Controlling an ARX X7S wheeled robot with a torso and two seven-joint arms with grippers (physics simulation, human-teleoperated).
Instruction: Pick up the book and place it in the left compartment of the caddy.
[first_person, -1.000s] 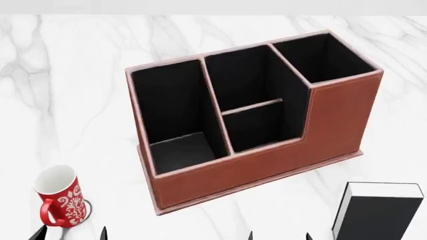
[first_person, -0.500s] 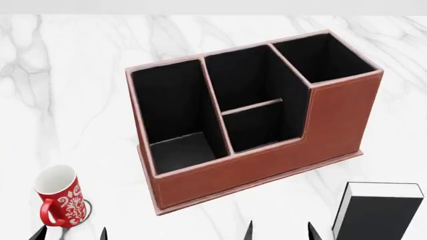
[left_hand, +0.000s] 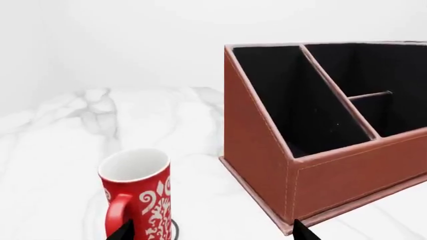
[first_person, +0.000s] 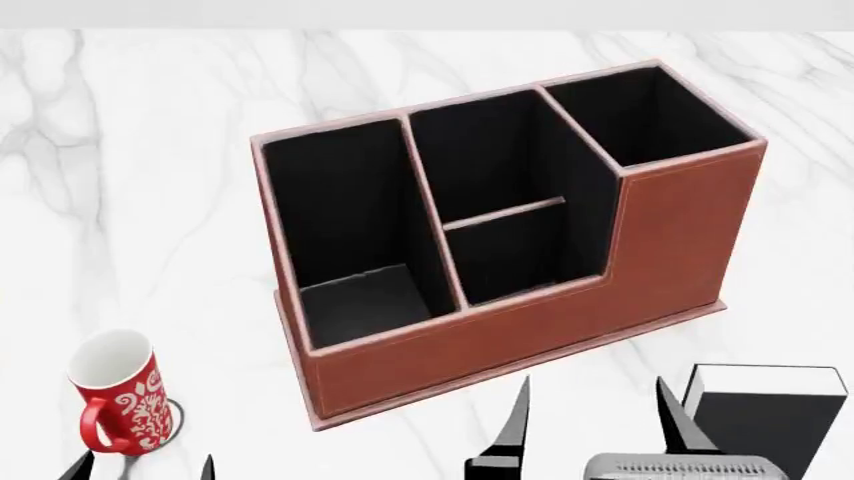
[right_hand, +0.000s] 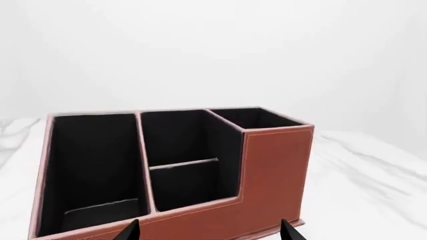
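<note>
The right gripper (first_person: 598, 425) is up over the near edge of the marble tabletop (first_person: 147, 180), its two dark fingers spread wide apart with nothing between them. Just beside it, at the near right corner, stands the book (first_person: 767, 425), black cover facing us, white page edges along its top and left side; the gripper's right finger overlaps the book's left edge in the head view, and whether they touch I cannot tell. The caddy (first_person: 667, 240) sits in the middle of the table, turned at an angle, reddish-brown outside, black inside. Its left compartment (first_person: 340, 230), the long bay on the side toward the left edge, holds nothing. The taller square cell is at the end toward the far right corner.

Over at the near left corner, a red mug (first_person: 120, 395) with white patterning stands upright, well apart from the caddy. The left gripper (first_person: 140, 470) shows only two dark fingertips at the near edge, set apart from each other, just beside the mug and holding nothing.
</note>
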